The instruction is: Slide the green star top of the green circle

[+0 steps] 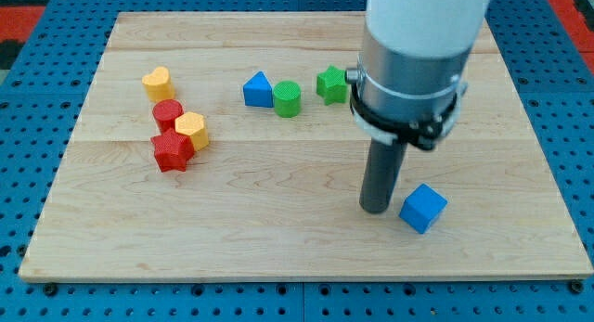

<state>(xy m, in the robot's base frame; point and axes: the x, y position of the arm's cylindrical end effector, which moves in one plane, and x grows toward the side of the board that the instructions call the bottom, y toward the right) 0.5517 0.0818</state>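
Left to right: green circle (287, 98), the green star (331, 84) just beside it at upper right, my tip (375, 210) well below, beside a blue cube (423, 208). No pincer fitted. Best approach, probably: circle behind the star's right side, nudge gently up-left.

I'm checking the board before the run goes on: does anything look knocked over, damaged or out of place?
Nothing stands out. All blocks sit flat on the wooden board. The green star lies just right of the green circle, not yet above it. My tip rests far below them, beside the blue cube.
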